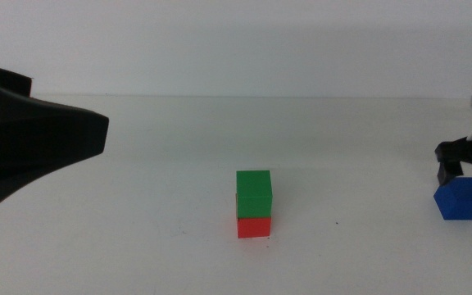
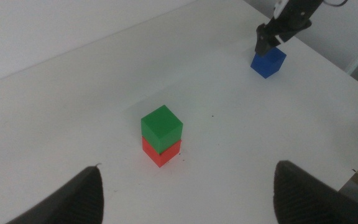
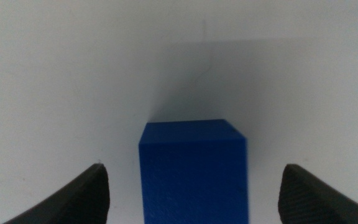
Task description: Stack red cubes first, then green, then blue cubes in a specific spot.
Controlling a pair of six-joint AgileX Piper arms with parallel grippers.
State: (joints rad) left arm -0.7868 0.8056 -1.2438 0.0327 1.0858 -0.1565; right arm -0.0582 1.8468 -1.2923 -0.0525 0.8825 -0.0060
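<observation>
This is looking like a robotics lab or test bench rather than a home or shop. A plain white matte tabletop (image 1: 138, 238) is filling nearly every view, backed by a bare pale wall (image 1: 236, 41), with nothing domestic lying around. The only objects sitting on it are simple colored test cubes: a green cube (image 1: 253, 193) resting on a red cube (image 1: 254, 226), and a blue cube (image 1: 460, 199) lying well apart near the table's right side.
</observation>
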